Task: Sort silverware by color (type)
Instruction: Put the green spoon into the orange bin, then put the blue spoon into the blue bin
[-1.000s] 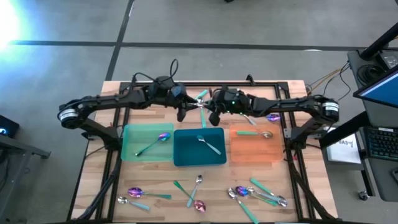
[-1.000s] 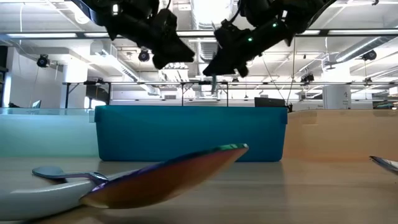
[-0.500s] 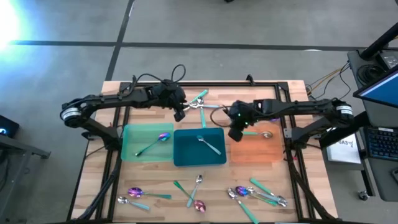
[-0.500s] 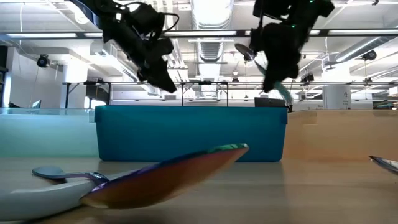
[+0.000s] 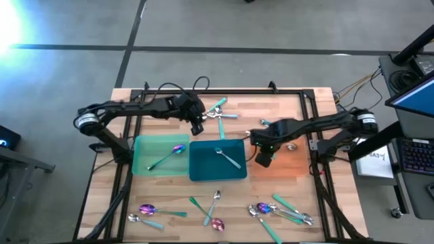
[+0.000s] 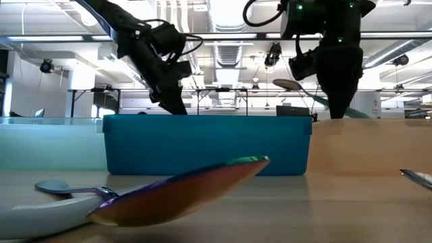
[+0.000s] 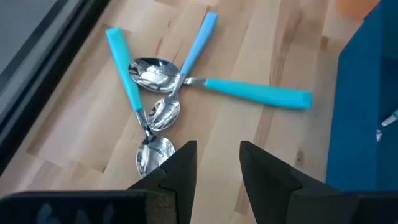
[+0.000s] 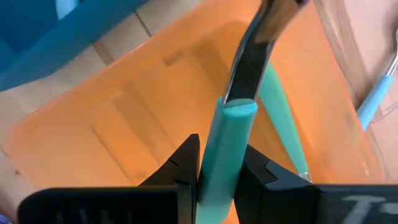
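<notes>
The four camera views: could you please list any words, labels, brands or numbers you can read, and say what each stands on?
White sheet beside the table, high view: dark print, too small to read.
Right gripper housing, right wrist view: white lettering cut off at the picture's edge, not readable.
Spoons, trays and the orange tray: no lettering visible.

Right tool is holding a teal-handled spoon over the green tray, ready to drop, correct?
Not quite: the right tool holds the teal-handled spoon over the orange tray, not the green one. The right wrist view shows orange directly beneath it.
</notes>
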